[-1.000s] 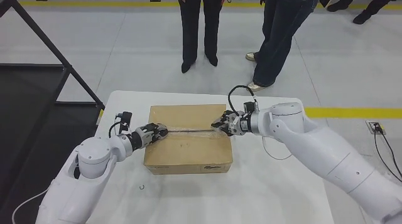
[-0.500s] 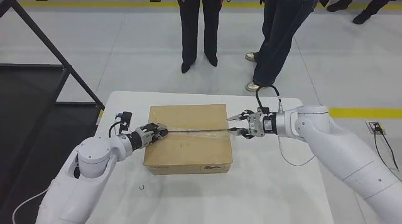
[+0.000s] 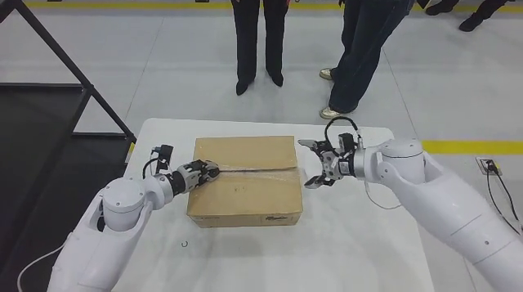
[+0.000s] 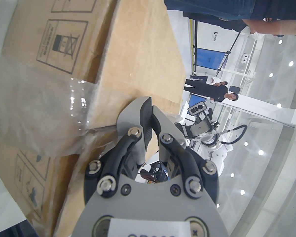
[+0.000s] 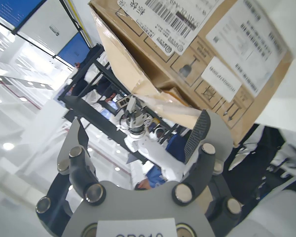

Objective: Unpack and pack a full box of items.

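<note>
A closed brown cardboard box [image 3: 245,190] lies in the middle of the white table. My left gripper [image 3: 208,169] rests at the left end of the box's top seam. In the left wrist view it [image 4: 149,104] is shut, its tips against the top edge of the box [image 4: 138,38], beside clear tape [image 4: 34,114] that wraps over that end. My right gripper [image 3: 310,163] hangs just off the box's right end, open wide with nothing in it. The right wrist view has that gripper [image 5: 139,119] facing the labelled end of the box [image 5: 187,25], where loose clear tape [image 5: 167,107] sticks out.
The table [image 3: 359,243] has bare room in front of the box and to its right. A small dark ring [image 3: 185,244] lies near the front left. A black metal frame [image 3: 49,47] stands off the table's left side. People stand beyond the far edge.
My right gripper has drawn back from the box's right end to just beside it and has opened wide. The left arm and the box have stayed put.
</note>
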`<state>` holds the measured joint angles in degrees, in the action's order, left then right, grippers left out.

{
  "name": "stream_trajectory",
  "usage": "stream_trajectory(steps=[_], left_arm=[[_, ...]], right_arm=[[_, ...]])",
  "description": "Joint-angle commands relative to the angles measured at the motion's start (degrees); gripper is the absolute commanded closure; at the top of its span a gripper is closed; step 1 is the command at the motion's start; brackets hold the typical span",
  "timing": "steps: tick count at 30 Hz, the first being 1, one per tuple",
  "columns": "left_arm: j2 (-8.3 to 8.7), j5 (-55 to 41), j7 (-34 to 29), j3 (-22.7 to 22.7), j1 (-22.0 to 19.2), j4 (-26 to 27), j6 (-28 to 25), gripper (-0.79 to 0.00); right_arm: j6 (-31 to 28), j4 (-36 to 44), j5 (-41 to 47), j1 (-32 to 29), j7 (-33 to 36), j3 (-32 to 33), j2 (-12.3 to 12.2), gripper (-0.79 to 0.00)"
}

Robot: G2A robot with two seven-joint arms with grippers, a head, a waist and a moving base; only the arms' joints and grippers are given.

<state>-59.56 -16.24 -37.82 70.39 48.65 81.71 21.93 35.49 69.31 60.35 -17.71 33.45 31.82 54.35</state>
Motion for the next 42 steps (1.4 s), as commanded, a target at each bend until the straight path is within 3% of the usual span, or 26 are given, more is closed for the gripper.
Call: stream_trajectory(steps=[1, 7, 20, 30, 33, 35, 42], left_arm=[[-0.03, 0.1, 0.0, -0.1, 0.0, 0.1, 0.0, 0.0], [-0.09, 0.2, 0.4, 0.0, 0.2, 0.2, 0.1, 0.0], [-0.36, 0.1, 1.5, -0.2, 0.3, 0.8, 0.7, 0.0], [-0.55, 0.4, 1.3, -0.5, -0.2, 0.5, 0.9, 0.0], [-0.6, 0.3, 1.3, -0.5, -0.3, 0.3, 1.1, 0.0], [-0.61, 0.5, 1.2, -0.5, -0.4, 0.3, 1.1, 0.0], [-0.72, 0.7, 0.9, -0.7, -0.8, -0.3, 1.4, 0.0]], right_arm=[[-3.5, -1.1, -8.1, 0.3, 7.9, -0.6, -0.7, -0.785], [-11.6, -5.8, -21.5, 2.2, 26.2, -1.0, -2.5, -0.785], [-12.4, -5.5, -21.8, 1.5, 25.2, -1.0, -2.5, -0.785], [-38.8, -7.4, -36.9, 0.8, 24.5, -2.0, -1.2, -0.785], [-41.8, -7.3, -39.6, 0.5, 22.5, -2.1, -0.6, -0.785], [-41.7, -7.0, -41.1, 0.6, 20.9, -2.1, -0.3, -0.643], [-41.3, -4.2, -45.9, 0.8, 19.7, -1.9, 0.7, -0.459]])
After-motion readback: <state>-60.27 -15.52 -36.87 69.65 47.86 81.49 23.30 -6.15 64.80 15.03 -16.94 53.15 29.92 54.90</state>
